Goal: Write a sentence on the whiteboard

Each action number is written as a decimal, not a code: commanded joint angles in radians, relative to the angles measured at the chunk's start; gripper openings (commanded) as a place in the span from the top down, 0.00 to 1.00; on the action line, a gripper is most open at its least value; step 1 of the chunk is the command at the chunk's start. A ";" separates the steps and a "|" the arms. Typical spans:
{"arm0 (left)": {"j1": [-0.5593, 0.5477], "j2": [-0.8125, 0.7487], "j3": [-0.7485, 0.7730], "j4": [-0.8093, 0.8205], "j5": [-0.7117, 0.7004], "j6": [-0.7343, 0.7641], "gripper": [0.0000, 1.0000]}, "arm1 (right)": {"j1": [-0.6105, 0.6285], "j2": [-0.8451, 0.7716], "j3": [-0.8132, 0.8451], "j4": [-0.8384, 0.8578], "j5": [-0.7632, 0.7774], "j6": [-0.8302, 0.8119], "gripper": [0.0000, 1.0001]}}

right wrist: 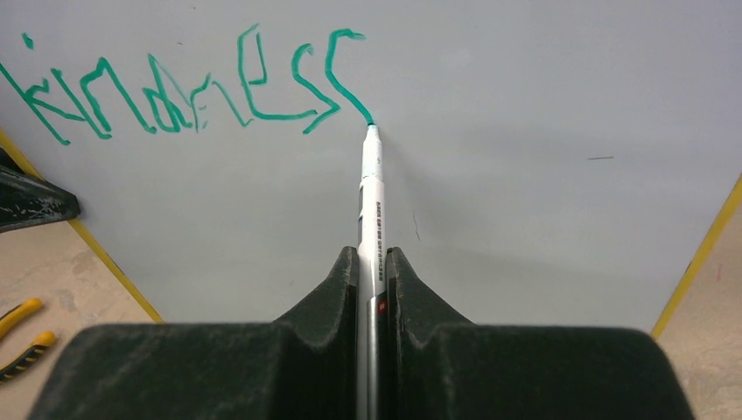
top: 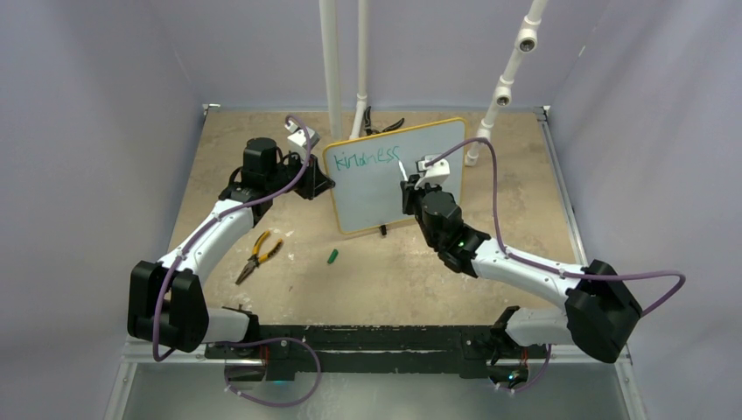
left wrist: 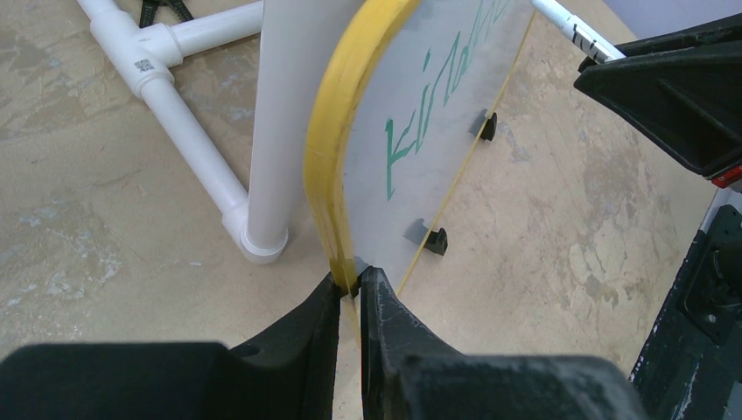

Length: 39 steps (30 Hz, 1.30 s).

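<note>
The whiteboard (top: 398,188), white with a yellow-orange frame, stands tilted at the table's back middle. Teal lettering "kindness" (top: 367,159) runs along its top; it also shows in the right wrist view (right wrist: 175,92). My left gripper (left wrist: 353,282) is shut on the board's yellow left edge (left wrist: 328,175). My right gripper (right wrist: 374,255) is shut on a white marker pen (right wrist: 372,201), whose teal tip touches the board at the end of the last "s". In the top view the right gripper (top: 411,185) is in front of the board's right half.
Yellow-handled pliers (top: 256,255) lie at the left. A small green marker cap (top: 332,256) lies in front of the board. White PVC pipes (top: 332,70) stand behind the board, with dark pliers (top: 382,127) at their foot. Grey walls enclose the table.
</note>
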 commanded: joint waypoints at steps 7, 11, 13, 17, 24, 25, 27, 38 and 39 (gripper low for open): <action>0.002 0.000 0.025 0.031 -0.056 0.018 1.00 | 0.018 0.014 -0.013 0.007 -0.017 0.002 1.00; 0.002 0.000 0.025 0.032 -0.056 0.018 1.00 | 0.033 0.007 -0.010 0.018 -0.014 -0.011 1.00; 0.002 0.000 0.024 0.033 -0.058 0.018 1.00 | 0.035 -0.014 -0.015 0.022 -0.009 -0.012 1.00; 0.002 0.002 0.024 0.031 -0.060 0.018 1.00 | 0.035 -0.101 -0.042 0.032 0.010 -0.013 1.00; 0.002 0.000 0.023 0.030 -0.061 0.019 1.00 | 0.020 -0.153 -0.043 0.011 0.041 -0.043 1.00; 0.002 0.000 0.023 0.030 -0.061 0.018 1.00 | 0.013 -0.145 -0.038 0.011 0.043 -0.047 1.00; 0.002 -0.001 0.023 0.030 -0.061 0.020 1.00 | -0.003 -0.131 -0.025 0.015 0.038 -0.055 1.00; 0.002 -0.004 0.024 0.027 -0.064 0.020 1.00 | -0.058 -0.096 0.025 0.057 0.030 -0.090 1.00; 0.002 -0.004 0.024 0.028 -0.064 0.020 1.00 | -0.062 -0.092 0.029 0.057 0.030 -0.090 1.00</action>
